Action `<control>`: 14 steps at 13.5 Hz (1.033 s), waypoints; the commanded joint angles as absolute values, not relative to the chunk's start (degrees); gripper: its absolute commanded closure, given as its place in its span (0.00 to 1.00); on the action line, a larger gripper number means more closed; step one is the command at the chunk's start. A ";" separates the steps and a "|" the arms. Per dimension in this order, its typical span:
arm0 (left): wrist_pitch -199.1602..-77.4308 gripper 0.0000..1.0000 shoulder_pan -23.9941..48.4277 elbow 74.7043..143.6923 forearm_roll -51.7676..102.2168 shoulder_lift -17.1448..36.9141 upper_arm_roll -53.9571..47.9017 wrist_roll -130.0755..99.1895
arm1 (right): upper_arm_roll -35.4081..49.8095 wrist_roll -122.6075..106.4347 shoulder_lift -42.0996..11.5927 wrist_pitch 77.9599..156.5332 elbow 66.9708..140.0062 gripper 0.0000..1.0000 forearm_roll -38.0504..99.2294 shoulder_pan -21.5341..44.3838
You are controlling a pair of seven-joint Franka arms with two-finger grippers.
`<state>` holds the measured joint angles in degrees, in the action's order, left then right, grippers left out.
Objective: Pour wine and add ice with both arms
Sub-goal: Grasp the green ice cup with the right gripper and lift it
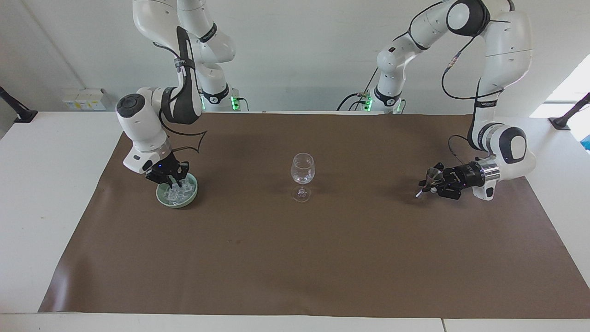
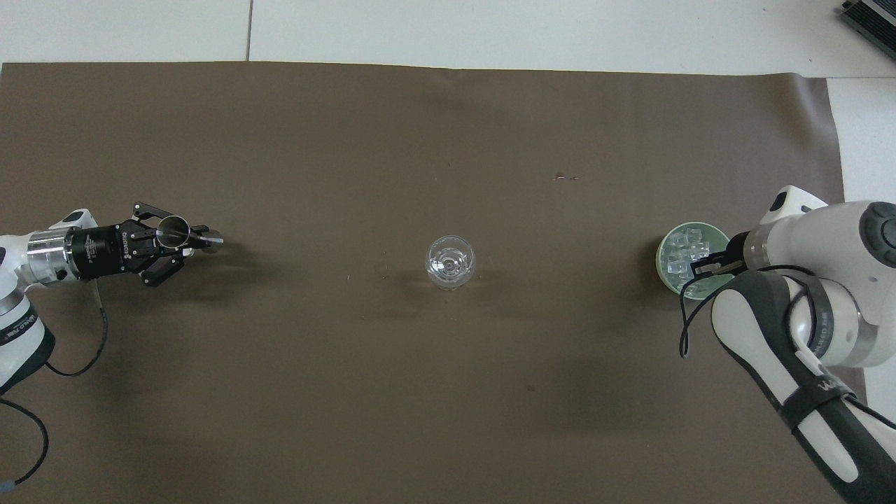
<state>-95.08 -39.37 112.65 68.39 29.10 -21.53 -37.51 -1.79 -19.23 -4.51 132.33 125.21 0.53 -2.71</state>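
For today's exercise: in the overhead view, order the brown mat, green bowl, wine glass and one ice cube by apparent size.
1. brown mat
2. green bowl
3. wine glass, its rim only somewhat smaller than the bowl's
4. ice cube

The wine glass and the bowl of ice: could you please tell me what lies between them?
Nothing: only bare brown mat lies between the wine glass and the bowl of ice, as the overhead view shows plainly.

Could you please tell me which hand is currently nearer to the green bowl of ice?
Right. The right hand is down in the green bowl among the ice; the left hand holds a metal jigger at the table's other end.
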 commanded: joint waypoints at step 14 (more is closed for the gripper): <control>-98.35 1.00 -40.78 112.41 66.10 32.87 -21.80 -38.58 | 16.77 18.43 1.50 119.08 111.97 1.00 0.35 -2.81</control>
